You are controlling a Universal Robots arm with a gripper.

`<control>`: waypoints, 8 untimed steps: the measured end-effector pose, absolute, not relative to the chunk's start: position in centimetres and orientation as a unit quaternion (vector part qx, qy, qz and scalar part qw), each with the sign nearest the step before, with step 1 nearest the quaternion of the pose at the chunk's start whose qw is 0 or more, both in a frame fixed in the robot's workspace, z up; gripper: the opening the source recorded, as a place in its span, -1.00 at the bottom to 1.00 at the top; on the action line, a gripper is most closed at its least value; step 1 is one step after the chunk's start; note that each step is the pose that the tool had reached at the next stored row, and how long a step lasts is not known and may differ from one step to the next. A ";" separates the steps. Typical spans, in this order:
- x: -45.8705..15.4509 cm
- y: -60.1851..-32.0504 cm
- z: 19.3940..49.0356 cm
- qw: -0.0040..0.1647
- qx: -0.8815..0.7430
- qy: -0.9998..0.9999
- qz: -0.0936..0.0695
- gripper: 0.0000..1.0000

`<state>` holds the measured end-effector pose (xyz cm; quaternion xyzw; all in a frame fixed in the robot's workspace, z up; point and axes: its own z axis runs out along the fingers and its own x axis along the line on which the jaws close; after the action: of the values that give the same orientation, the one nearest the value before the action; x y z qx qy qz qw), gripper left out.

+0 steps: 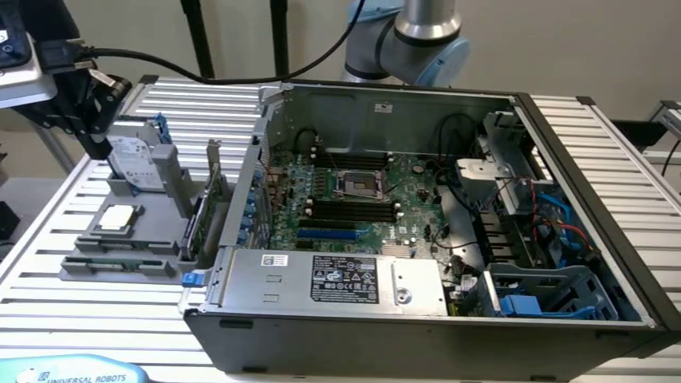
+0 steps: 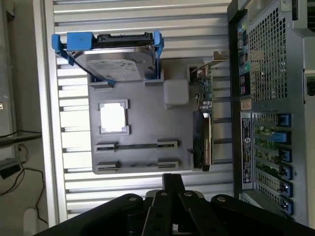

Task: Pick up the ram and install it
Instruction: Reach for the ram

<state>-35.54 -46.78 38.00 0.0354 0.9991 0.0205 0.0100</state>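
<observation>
**Ram** [image 1: 115, 262] [image 2: 136, 146]: long, thin, narrow stick. From the wrist view it is edge-on, a dark line spanning two grey clips. In the exterior view it is a low greenish strip.

**Location:** seated in the grey tray [image 1: 155, 222] [image 2: 147, 123] on the slatted worktop [image 1: 85, 319], at the tray's near edge. In the exterior view it is at 6 o'clock from the processor chip [image 1: 117, 217]. The tray is at 9 o'clock from the computer case [image 1: 426, 335]. A second pair of clips lies just beside the ram; whether they hold a stick cannot be told.

**Also on the tray:** a hard drive [image 1: 133, 163] in a blue bracket, standing at 12 o'clock from the chip. An expansion card [image 1: 210, 199] stands upright on the side nearest the case.

**Gripper** [image 1: 94, 128] [image 2: 172, 179]: hangs high above the tray's near end, by the ram and clear of the hard drive. The fingers [image 2: 167, 196] are drawn close together with nothing between them.

**Exterior view:**
- the case interior
- the motherboard [image 1: 420, 179] with its black slots [image 1: 352, 209]
- the processor socket [image 1: 356, 185]
- the silver power supply [image 1: 330, 279]
- the arm [image 1: 426, 36] behind the case

**Wrist view:**
- the tray from above
- the case's perforated back panel [image 2: 268, 59] with blue tabs [image 2: 283, 120]
</observation>
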 end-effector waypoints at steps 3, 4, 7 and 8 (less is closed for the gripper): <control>-36.2 -46.9 37.9 0.009 0.035 0.999 0.020 -0.79; -36.3 -47.0 37.8 0.008 0.035 0.999 0.020 -0.79; -36.7 -47.0 37.7 0.005 0.034 0.999 0.019 -0.79; -36.9 -47.0 37.6 0.004 0.034 0.999 0.018 -0.79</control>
<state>-36.89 -47.03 37.64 0.0338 0.9993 0.0185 0.0039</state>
